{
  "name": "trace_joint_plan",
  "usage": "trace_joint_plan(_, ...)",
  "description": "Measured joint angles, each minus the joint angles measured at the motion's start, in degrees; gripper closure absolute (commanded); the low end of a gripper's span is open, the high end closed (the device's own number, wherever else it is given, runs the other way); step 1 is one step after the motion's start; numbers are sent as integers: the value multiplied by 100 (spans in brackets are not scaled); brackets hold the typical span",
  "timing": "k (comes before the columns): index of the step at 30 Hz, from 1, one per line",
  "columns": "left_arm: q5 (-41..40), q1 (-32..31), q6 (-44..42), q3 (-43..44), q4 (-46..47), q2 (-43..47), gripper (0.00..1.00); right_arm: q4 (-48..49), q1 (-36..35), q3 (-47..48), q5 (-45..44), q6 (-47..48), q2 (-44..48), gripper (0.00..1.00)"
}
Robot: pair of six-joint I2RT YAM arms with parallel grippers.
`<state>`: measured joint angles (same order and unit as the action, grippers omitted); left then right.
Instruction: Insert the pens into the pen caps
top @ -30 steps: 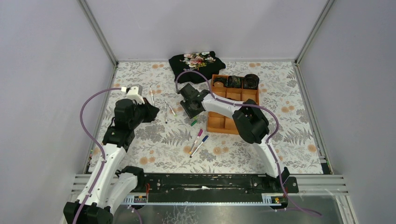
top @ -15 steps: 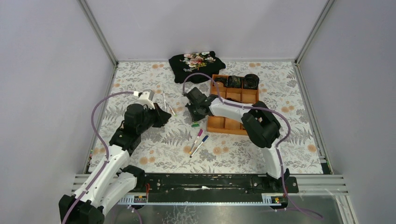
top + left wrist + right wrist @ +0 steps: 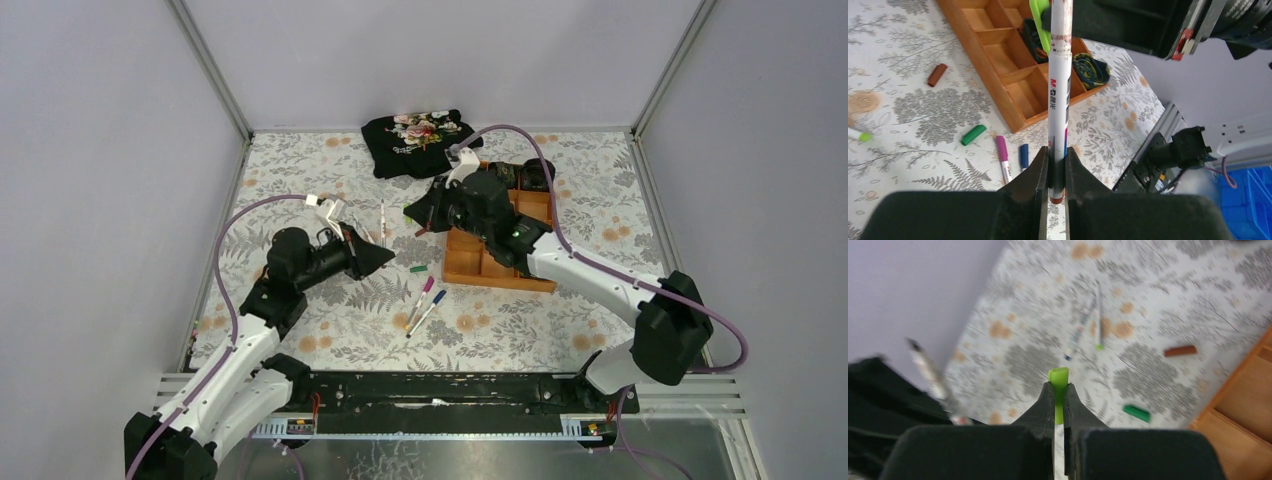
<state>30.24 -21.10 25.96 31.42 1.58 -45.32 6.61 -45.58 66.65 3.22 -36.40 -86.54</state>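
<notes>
My left gripper is shut on a white-barrelled pen with a dark red end, held above the table; it also shows in the top view. My right gripper is shut on a light green cap, which sits beside the pen's upper end. The two grippers face each other in mid-air. On the table lie a dark red cap, a dark green cap, a magenta-capped pen, a blue-capped pen and two uncapped pens.
An orange tray of cells stands right of centre, with dark rolled items in its far cells. A black floral cloth lies at the back. Metal frame posts and grey walls ring the patterned table.
My left gripper moved right and up with the pen. My right gripper rose from the table with the light green cap and turned toward the left gripper; its elbow swung out right.
</notes>
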Motion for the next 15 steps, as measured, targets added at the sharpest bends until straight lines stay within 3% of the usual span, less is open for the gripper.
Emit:
trace_joint_plan(7, 229, -254, 9, -35, 170, 70, 100, 1255, 0, -511, 140, -721, 313, 100)
trace_joint_plan(15, 264, -391, 9, -52, 192, 105, 100, 1829, 0, -527, 162, -962, 313, 100)
